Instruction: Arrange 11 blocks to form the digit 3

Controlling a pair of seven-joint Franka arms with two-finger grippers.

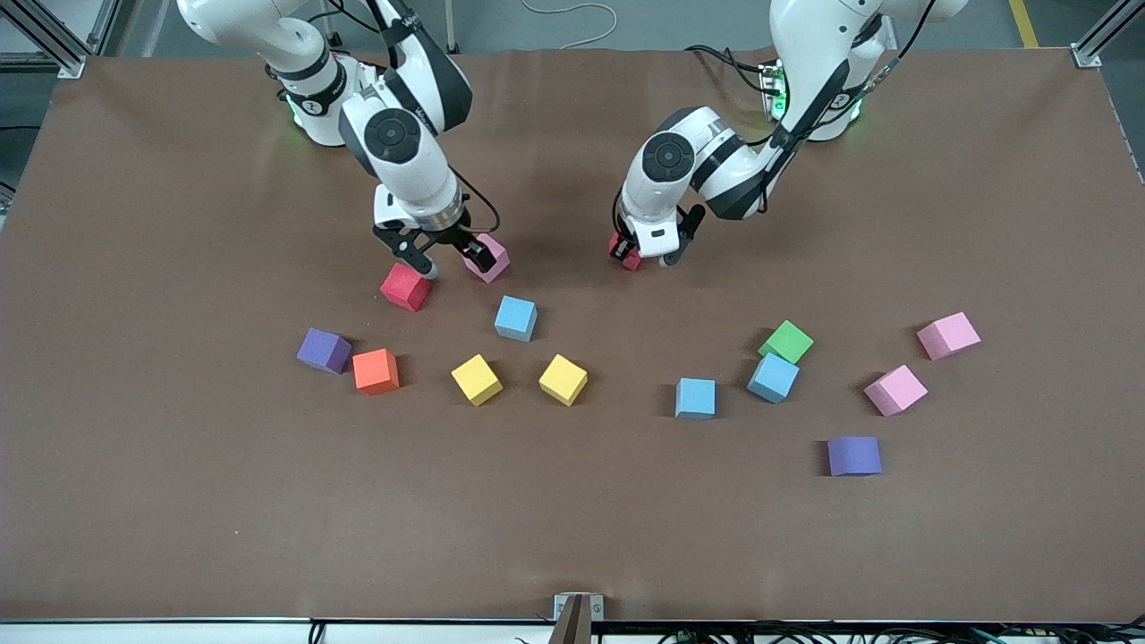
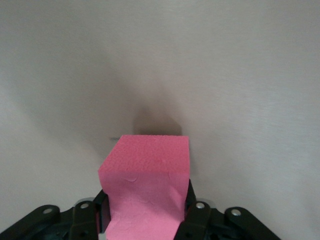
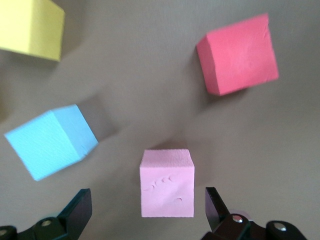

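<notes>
The right gripper (image 1: 445, 259) hangs with jaws wide apart above a pale pink block (image 3: 167, 183), gripping nothing. The left gripper (image 1: 646, 256) has pinched a red block (image 2: 145, 187) on flat opposite faces. The blocks look light, soft and dentable, scattered mid-worktop. The jaws hide most of the held cube from the front.

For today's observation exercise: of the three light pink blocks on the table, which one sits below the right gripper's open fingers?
The pink block beside the red block, under the right gripper; the other two pink blocks lie toward the left arm's end, untouched.
</notes>
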